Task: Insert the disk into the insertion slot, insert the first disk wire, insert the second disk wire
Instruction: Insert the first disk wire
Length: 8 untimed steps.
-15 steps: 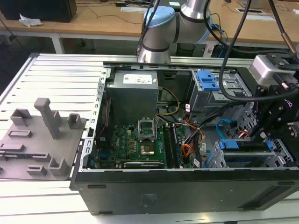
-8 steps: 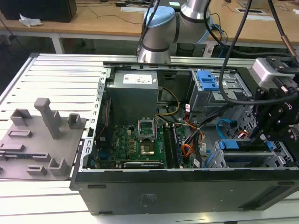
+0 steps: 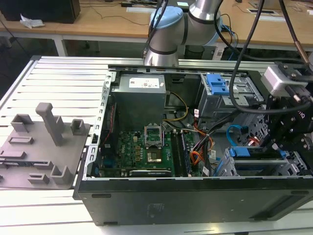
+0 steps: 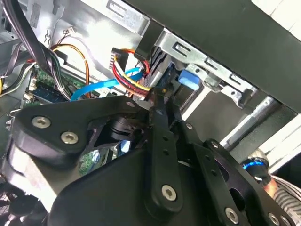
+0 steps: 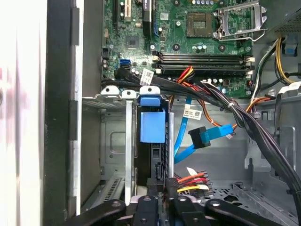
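The disk (image 5: 151,155) stands edge-on in the insertion slot (image 5: 113,141), a silver cage, with the blue carrier tab (image 5: 153,125) at its top. In the exterior view the disk (image 3: 254,152) sits in the cage (image 3: 293,164) at the case's front right. My gripper (image 5: 162,187) is down at the disk's rear edge and looks shut on the black plug of the first disk wire (image 5: 188,181), a red-yellow-black bundle (image 4: 131,70). The second disk wire (image 5: 188,146), a light-blue flat cable, loops beside the disk. Its dark plug (image 5: 198,138) hangs free.
The open case holds the green motherboard (image 3: 146,149), the power supply (image 3: 139,95) and a taller grey bay with a blue latch (image 3: 217,85). Thick black cables (image 5: 244,117) cross close to the cage. A grey fixture plate (image 3: 39,147) lies on the exterior view's left.
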Each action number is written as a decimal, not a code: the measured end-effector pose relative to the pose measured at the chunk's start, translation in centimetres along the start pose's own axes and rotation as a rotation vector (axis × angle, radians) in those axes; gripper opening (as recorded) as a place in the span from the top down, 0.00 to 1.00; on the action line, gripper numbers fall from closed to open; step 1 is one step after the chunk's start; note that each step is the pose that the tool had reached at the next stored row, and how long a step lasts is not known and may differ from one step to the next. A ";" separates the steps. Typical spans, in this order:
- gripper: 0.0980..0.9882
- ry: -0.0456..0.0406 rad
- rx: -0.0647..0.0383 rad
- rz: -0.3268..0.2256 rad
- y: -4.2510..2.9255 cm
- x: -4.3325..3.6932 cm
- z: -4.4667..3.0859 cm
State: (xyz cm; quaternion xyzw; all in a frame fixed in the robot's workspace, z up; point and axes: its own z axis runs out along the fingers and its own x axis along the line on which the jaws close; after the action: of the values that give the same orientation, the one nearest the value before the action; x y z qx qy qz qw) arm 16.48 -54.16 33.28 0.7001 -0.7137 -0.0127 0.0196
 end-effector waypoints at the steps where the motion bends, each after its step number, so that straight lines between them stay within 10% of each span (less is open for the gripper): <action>1: 0.90 0.0003 0.000 0.000 0.00 0.00 -0.02; 5: 0.83 0.0019 0.000 0.000 0.04 0.01 -0.93; 8: 0.83 0.0019 0.000 0.000 0.14 0.03 -2.99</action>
State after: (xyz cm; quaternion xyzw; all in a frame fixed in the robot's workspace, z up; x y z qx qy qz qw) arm 16.48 -54.16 36.27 0.7000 -0.7137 -0.0120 0.0202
